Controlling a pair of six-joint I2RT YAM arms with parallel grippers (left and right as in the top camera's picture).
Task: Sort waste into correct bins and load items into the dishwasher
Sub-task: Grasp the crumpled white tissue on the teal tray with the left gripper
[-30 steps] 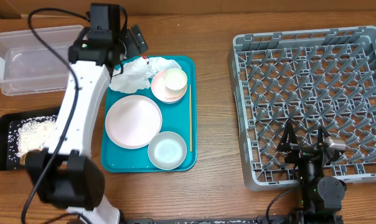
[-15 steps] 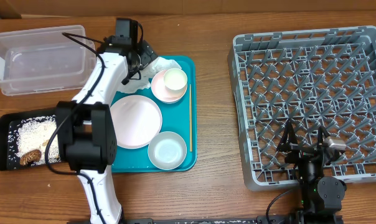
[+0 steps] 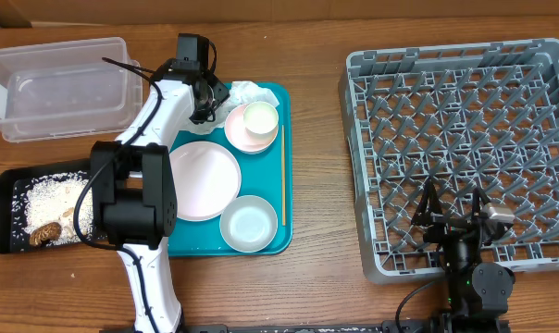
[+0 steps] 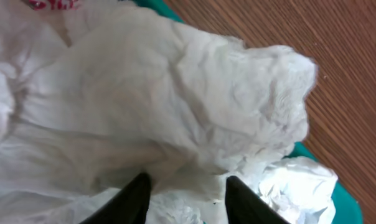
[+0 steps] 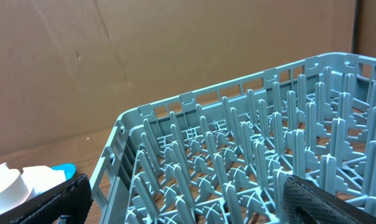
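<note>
The crumpled white napkin (image 4: 175,93) fills the left wrist view, and a bit of it (image 3: 249,91) shows at the teal tray's far edge. My left gripper (image 3: 211,98) (image 4: 185,186) is pressed down into it, jaws drawn in with paper bunched between the fingers. A scrap of red-and-white wrapper (image 4: 51,4) peeks at the top. On the tray sit a pink plate (image 3: 201,180), a pink dish (image 3: 235,130) holding a white cup (image 3: 260,117), and a pale bowl (image 3: 248,223). My right gripper (image 3: 453,211) (image 5: 188,199) stands open over the grey dish rack (image 3: 465,120), holding nothing.
A clear tub (image 3: 57,83) stands at the far left. In front of it a black tray (image 3: 6,199) holds white crumbs (image 3: 53,196) and a brown lump (image 3: 46,233). A thin wooden stick (image 3: 282,176) lies along the teal tray's (image 3: 281,239) right side.
My left arm swung right from the tub side to the napkin, came down onto it, and its jaws narrowed around the paper. The right arm stayed still.
</note>
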